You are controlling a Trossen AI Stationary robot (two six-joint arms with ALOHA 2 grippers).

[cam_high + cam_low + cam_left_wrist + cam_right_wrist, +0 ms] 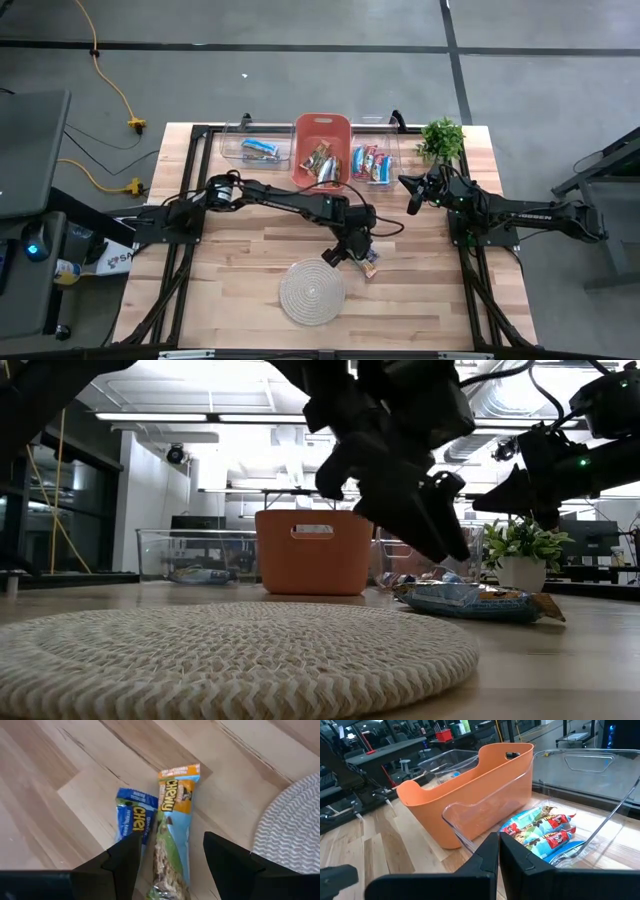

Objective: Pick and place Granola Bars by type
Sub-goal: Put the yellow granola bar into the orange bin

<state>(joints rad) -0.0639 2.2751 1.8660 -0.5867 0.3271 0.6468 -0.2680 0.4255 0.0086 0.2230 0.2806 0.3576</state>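
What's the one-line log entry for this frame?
left end effector: open over orange-top bar | blue bar: beside it | right end effector: shut, by clear bin

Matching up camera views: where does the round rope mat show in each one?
High view: rope mat, bottom centre, below the left hand.
Low view: fills the foreground.
Left wrist view: right edge.
Right wrist view: not in it.
Shared landmark: orange bin.
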